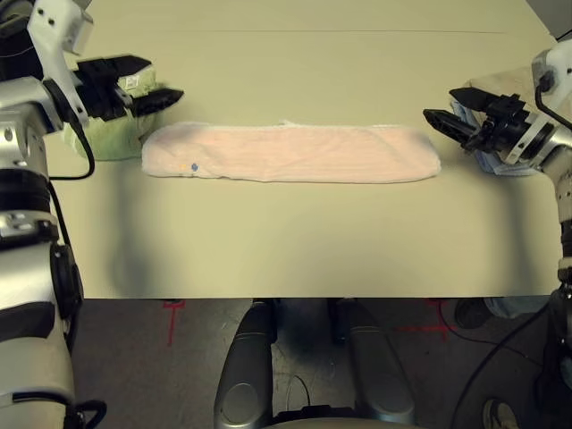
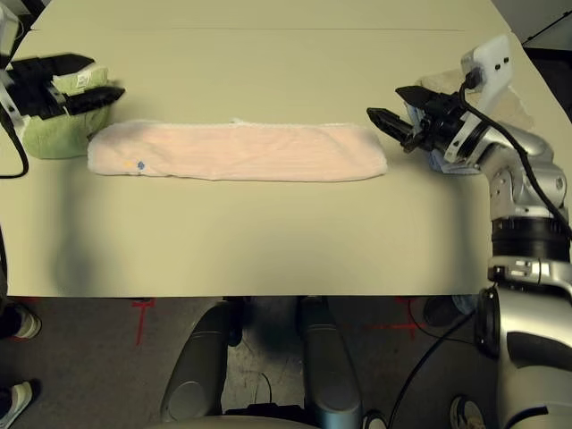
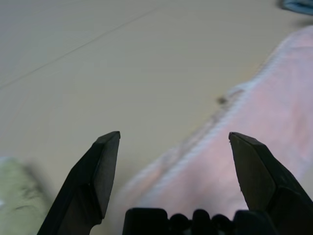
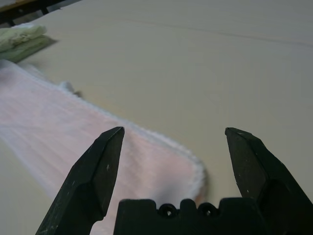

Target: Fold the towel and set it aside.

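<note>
Your towel (image 1: 290, 153) lay as a long strip across the table (image 1: 295, 241), between both spread, empty grippers: left gripper (image 1: 150, 82) and right gripper (image 1: 442, 107) each just off an end.

The left gripper (image 1: 147, 79) is held at the left with its two black fingers spread wide and empty. The right gripper (image 2: 386, 105) at the right is also wide apart, empty, pointing inward toward the left one.
</note>
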Controlling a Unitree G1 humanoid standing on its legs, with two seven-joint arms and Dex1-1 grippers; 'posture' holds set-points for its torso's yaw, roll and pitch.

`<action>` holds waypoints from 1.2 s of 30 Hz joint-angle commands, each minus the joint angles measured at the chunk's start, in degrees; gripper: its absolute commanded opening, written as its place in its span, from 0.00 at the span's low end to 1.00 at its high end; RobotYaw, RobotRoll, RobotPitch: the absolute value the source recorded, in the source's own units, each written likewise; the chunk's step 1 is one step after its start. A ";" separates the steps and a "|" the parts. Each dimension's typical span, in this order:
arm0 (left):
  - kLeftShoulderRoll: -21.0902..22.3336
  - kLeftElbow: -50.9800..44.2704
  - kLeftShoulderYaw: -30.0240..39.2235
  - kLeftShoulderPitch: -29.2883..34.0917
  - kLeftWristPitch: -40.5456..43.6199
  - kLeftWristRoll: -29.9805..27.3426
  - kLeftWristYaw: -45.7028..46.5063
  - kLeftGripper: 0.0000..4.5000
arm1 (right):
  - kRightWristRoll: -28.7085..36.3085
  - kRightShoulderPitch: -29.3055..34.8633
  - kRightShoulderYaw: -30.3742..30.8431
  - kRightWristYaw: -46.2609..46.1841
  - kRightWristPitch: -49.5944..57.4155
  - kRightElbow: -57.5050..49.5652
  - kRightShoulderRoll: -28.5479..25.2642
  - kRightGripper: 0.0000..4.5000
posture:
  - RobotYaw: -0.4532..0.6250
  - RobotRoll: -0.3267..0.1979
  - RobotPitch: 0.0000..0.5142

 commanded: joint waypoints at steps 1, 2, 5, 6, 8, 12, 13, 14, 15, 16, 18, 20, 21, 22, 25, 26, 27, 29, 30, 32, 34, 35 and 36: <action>-0.48 -6.87 0.40 4.35 1.06 -2.65 -0.67 1.00 | 1.74 2.31 -1.77 -1.96 0.79 -2.73 0.40 0.99 | 0.46 0.62 0.48; -0.97 -8.40 0.17 5.92 0.48 -3.24 -1.31 1.00 | 1.78 2.74 -1.62 -2.03 0.24 -2.55 0.52 0.99 | 0.46 0.62 0.48; -2.47 -11.74 -1.05 9.63 -2.19 -4.39 -3.48 1.00 | 1.25 3.29 -0.66 -1.36 -1.51 -1.56 0.18 0.99 | 0.46 0.62 0.48; -2.88 -12.49 -1.52 10.26 -2.43 -4.64 -3.96 1.00 | 0.98 3.32 -0.35 -1.05 -2.06 -1.24 0.00 0.99 | 0.46 0.62 0.48; -4.48 -13.52 -2.90 10.75 -2.80 -5.05 -4.68 1.00 | -0.09 3.33 0.69 0.11 -3.76 -0.26 -0.65 0.99 | 0.46 0.62 0.49; -8.09 -12.97 -4.86 10.24 -4.10 -5.14 -4.84 1.00 | -0.45 4.32 1.27 1.17 -4.94 0.19 -0.71 0.99 | 0.46 0.62 0.49; -9.03 -12.35 -5.17 9.87 -4.69 -4.99 -4.59 1.00 | 0.30 4.80 0.63 0.63 -4.08 -0.16 -0.29 0.99 | 0.46 0.62 0.49; -9.80 -11.76 -5.48 9.61 -5.26 -4.74 -4.41 1.00 | 1.04 5.57 -0.01 0.10 -3.21 -0.83 0.08 0.99 | 0.46 0.62 0.49; -10.41 -11.26 -5.75 9.40 -5.76 -4.47 -4.25 1.00 | 1.88 6.31 -0.71 -0.61 -2.21 -1.58 0.44 0.99 | 0.45 0.62 0.49; -10.75 -10.90 -5.96 9.34 -6.27 -4.21 -4.26 1.00 | 3.33 6.84 -1.82 -1.92 -0.47 -2.47 1.02 0.99 | 0.45 0.62 0.49; -10.91 -10.85 -6.57 9.77 -7.71 -3.56 -4.92 1.00 | 6.05 8.13 -3.90 -4.54 2.74 -4.61 1.90 0.99 | 0.45 0.62 0.49; -11.04 -11.72 -6.68 10.39 -7.60 -3.94 -4.83 1.00 | 9.40 10.36 -6.08 -6.98 6.83 -7.78 2.68 0.99 | 0.45 0.62 0.49; -10.92 -12.28 -6.72 10.80 -7.33 -4.27 -4.89 1.00 | 11.33 11.72 -7.33 -8.55 9.07 -9.64 3.22 0.99 | 0.45 0.62 0.49; -10.73 -12.72 -6.81 11.17 -7.19 -4.46 -5.08 1.00 | 13.01 12.81 -8.39 -10.02 10.97 -11.17 3.71 0.99 | 0.45 0.62 0.49; -10.17 -13.39 -7.01 12.30 -7.51 -4.41 -5.48 1.00 | 17.52 16.14 -11.10 -13.57 15.44 -15.51 5.11 0.99 | 0.45 0.62 0.49; -9.95 -13.60 -7.19 12.67 -7.61 -4.23 -5.59 1.00 | 19.23 17.20 -12.27 -14.98 16.77 -16.69 5.77 0.99 | 0.45 0.62 0.49; -9.76 -13.75 -7.39 13.00 -7.88 -3.90 -5.59 1.00 | 21.25 18.37 -13.40 -16.27 18.29 -17.84 6.34 0.99 | 0.45 0.62 0.49; -9.59 -13.98 -7.61 13.46 -8.04 -3.60 -5.42 1.00 | 25.10 20.53 -15.37 -18.56 21.31 -19.70 7.21 0.99 | 0.45 0.62 0.49; -9.57 -14.08 -7.68 13.59 -7.91 -3.55 -5.19 1.00 | 26.44 21.71 -16.02 -19.44 22.42 -20.57 7.44 0.99 | 0.45 0.62 0.49; -9.62 -14.21 -7.84 13.81 -7.97 -3.33 -4.72 1.00 | 29.82 23.83 -17.41 -21.95 25.02 -22.12 8.04 0.99 | 0.45 0.62 0.49; -9.67 -14.31 -7.97 14.00 -8.13 -3.16 -4.45 1.00 | 32.26 25.29 -18.47 -24.96 26.60 -23.22 8.77 0.99 | 0.44 0.62 0.50; -9.72 -14.44 -8.01 14.18 -8.18 -3.07 -4.27 1.00 | 33.50 26.33 -18.67 -26.19 27.46 -24.01 9.24 0.99 | 0.44 0.62 0.50; -9.76 -14.56 -8.05 14.36 -8.24 -2.98 -4.12 1.00 | 33.97 27.30 -18.50 -27.10 27.76 -24.79 9.61 0.99 | 0.44 0.62 0.50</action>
